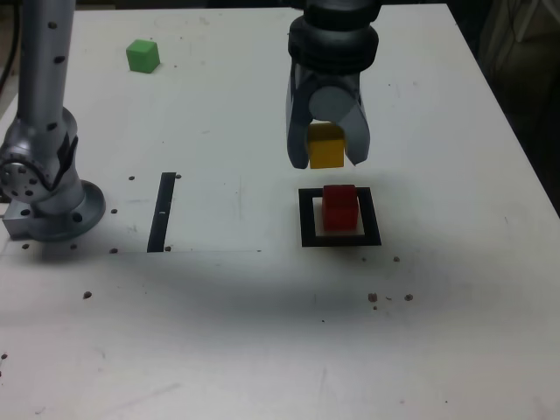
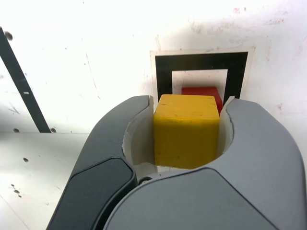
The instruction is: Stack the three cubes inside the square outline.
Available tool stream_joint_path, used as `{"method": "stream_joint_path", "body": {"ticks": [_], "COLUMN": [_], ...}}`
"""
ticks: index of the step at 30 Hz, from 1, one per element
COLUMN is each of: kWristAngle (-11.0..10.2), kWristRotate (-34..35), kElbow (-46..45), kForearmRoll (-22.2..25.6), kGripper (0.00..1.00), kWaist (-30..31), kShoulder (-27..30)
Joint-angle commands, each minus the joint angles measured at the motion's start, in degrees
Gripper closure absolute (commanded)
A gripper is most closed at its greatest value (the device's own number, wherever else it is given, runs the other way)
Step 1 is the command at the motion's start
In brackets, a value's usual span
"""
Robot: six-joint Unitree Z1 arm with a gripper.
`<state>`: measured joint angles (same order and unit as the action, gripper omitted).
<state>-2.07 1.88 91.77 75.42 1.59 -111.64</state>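
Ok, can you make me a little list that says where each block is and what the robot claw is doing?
red cube: inside the square outline, on its white centre
yellow cube: held in the air above the red cube, not touching it
green cube: alone, far back on the table, toward the exterior view's left
gripper: shut on the yellow cube
stack: not yet started

We seem to be in a robotics lab: a scuffed white table [image 1: 219, 332] marked with black tape, a silver robot arm base [image 1: 48, 197] bolted on.
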Motion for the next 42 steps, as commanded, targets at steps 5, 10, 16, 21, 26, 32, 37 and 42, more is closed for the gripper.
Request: {"method": "stream_joint_path", "body": {"ticks": [5, 10, 16, 21, 26, 32, 37, 42], "kWristAngle": [0.09, 0.12, 0.27, 0.81, 1.36, 1.63, 1.63, 1.63], "kWristRotate": [1.51, 2.56, 4.2, 4.48, 4.81, 4.96, 4.96, 4.95], "kElbow": [0.09, 0.58, 1.44, 1.83, 1.93, 2.07, 2.16, 2.16], "kForearmRoll": [-0.13, -0.27, -0.34, -0.34, -0.6, -0.93, -1.09, -1.41], "kGripper": [0.61, 0.61, 0.61, 0.61, 0.61, 0.61, 0.61, 0.61], "kWaist": [0.69, 1.09, 2.25, 2.45, 2.84, 3.14, 3.16, 3.15], "kShoulder": [-0.42, -1.58, -3.3, -4.49, -5.3, -5.81, -6.17, -6.35]}}
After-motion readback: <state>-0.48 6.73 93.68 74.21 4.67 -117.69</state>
